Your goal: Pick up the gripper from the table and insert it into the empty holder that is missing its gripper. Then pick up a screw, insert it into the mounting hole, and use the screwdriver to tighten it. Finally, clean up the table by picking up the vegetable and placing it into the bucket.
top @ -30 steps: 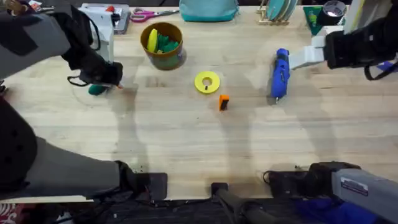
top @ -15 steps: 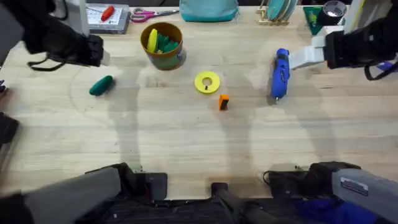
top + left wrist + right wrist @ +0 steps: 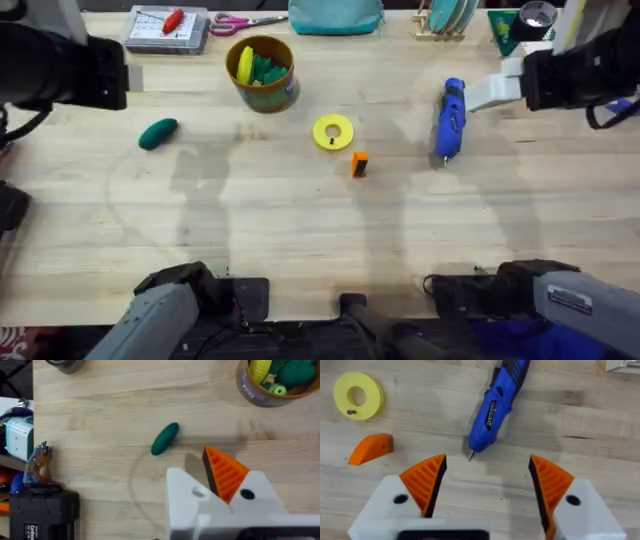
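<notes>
Nothing done yet: the orange gripper (image 3: 359,165) lies mid-worktop.
My right tool (image 3: 487,485) gapes over the screwdriver (image 3: 496,404); left tool's state unclear; vegetable (image 3: 157,134) far left, outside the bucket (image 3: 262,73).

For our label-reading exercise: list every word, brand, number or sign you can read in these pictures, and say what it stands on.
No text can be read with certainty.
Black label on the screwdriver: too small to read.
White print on the black box: blurred.
Label on the bucket: blurred.
Sticker on the right arm's base: blurred.
</notes>
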